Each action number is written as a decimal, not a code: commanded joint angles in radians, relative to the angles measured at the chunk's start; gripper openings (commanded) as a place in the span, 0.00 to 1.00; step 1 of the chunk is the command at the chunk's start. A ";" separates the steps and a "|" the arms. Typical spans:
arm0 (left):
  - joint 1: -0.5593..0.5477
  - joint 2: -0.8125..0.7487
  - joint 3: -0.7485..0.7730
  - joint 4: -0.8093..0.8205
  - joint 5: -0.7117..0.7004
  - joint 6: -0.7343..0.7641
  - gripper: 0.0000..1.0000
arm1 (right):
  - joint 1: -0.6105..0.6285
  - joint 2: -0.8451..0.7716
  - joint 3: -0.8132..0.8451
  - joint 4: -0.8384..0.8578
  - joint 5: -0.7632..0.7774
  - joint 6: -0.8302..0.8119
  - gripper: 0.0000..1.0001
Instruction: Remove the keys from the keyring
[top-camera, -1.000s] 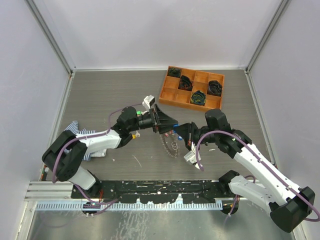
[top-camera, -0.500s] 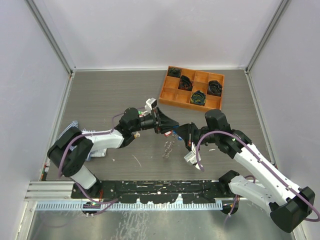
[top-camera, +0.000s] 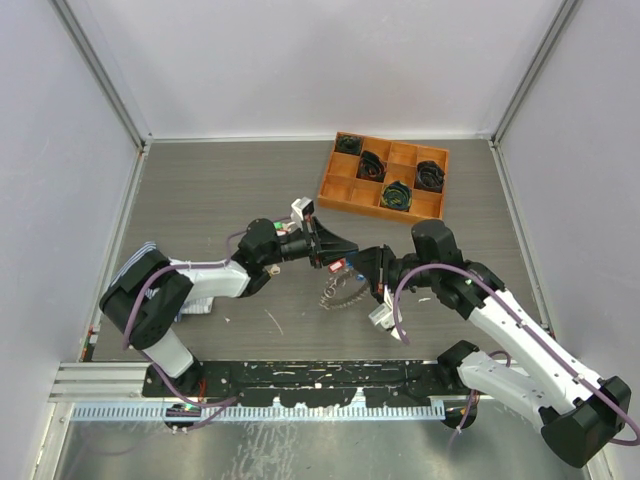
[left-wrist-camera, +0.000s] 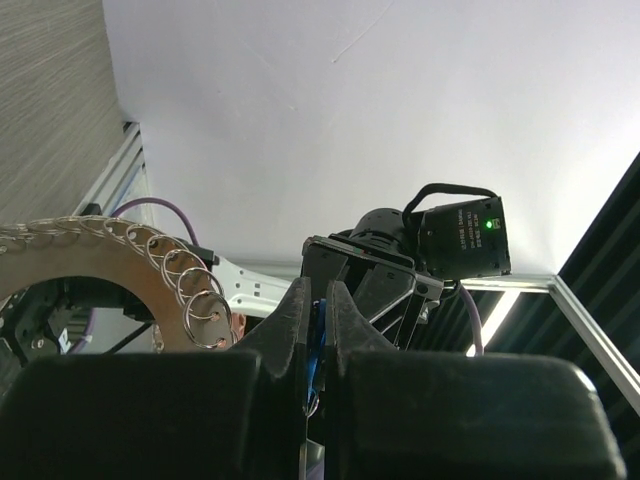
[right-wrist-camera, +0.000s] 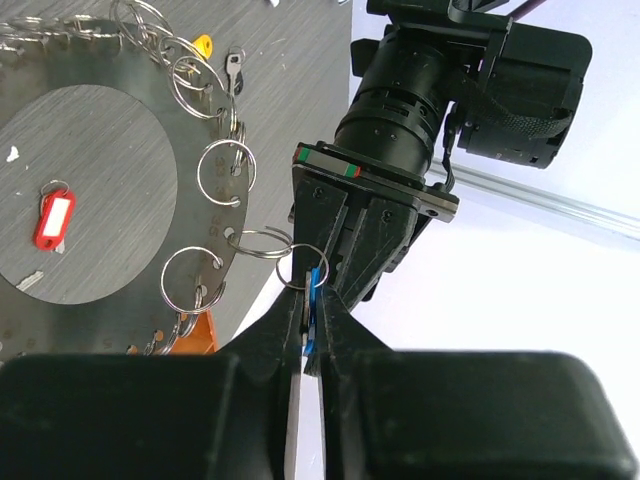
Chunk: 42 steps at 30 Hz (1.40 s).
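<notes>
**Both grippers pinched on one blue tag, on the arm-base side of the orange tray**

I take the orange compartment tray (top-camera: 338, 186) as my reference. The two arms meet tip to tip on its near side, toward the arm bases, and a little to its left.

Left gripper (left-wrist-camera: 316, 300): jaws drawn narrow, with a sliver of the blue key tag (right-wrist-camera: 315, 285) clamped between them.

Right gripper (right-wrist-camera: 312, 310): jaws likewise narrow, closed on the same blue tag from the opposite end. A split ring sits against its fingertips.

Keyring (top-camera: 342, 293): just nearer the arm bases than the meeting grippers, so farther from the tray than they are. It is tilted, and its fringe of split rings runs up to the pinched tag.

A red-tagged key (right-wrist-camera: 52, 220) lies on the table and shows through the keyring's opening. A yellow tag (right-wrist-camera: 203, 43) and a bare silver key (right-wrist-camera: 232, 68) show past its rim. I cannot tell whether either is attached.
</notes>
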 joint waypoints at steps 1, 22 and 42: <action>-0.002 -0.014 -0.013 0.115 -0.021 -0.014 0.00 | 0.005 -0.023 -0.004 0.026 -0.025 -0.598 0.18; 0.009 0.033 -0.037 0.236 -0.070 -0.006 0.00 | 0.005 -0.092 -0.013 0.001 0.037 -0.501 0.59; 0.023 -0.150 -0.049 0.026 -0.142 0.601 0.00 | 0.002 0.086 0.364 -0.223 0.396 0.812 0.68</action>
